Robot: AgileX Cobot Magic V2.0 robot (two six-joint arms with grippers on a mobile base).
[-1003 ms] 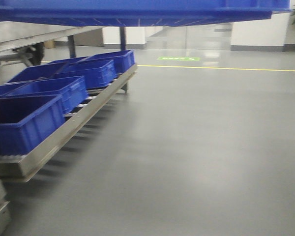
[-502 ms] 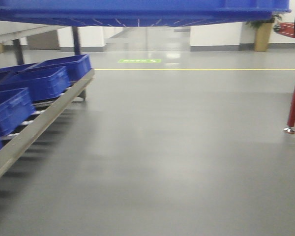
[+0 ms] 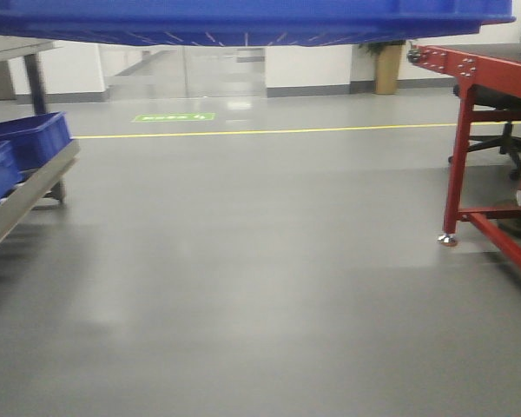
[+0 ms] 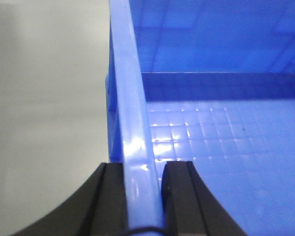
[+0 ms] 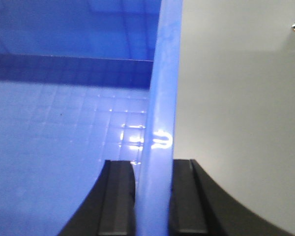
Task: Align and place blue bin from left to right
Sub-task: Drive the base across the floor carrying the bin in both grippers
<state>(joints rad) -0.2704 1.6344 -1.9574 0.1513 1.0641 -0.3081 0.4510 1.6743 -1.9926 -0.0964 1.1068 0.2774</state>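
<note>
So the blue bin (image 3: pixel 243 22) is up off the floor (image 3: pixel 243 287) right now, carried between both arms. From the front view you only get its ribbed underside running along the top edge of the picture. The left tool (image 4: pixel 142 167) is clamped on the bin's thick rim, with one black finger (image 4: pixel 110 196) on the outside of the wall and the other on the inside, and the rim runs straight out ahead from between them. Off to the inner side of that tool is the bin's gridded bottom, and on its outer side there's just grey floor far below. The right tool (image 5: pixel 152 164) is the mirror of that: it's pinched shut on the opposite rim, with the bin's interior on its inner side and floor on its outer side. Nothing shows inside the bin from either wrist view. Below and ahead of the tools there's a red frame (image 3: pixel 456 156) on the right, with an office chair (image 3: pixel 495 143) behind it. A metal roller rack (image 3: pixel 26 195) with a couple of blue crates (image 3: pixel 26 139) sits at the far left. Farther out, a yellow line (image 3: pixel 286 131) crosses the floor, with a green marking (image 3: pixel 174 116) just past it.
</note>
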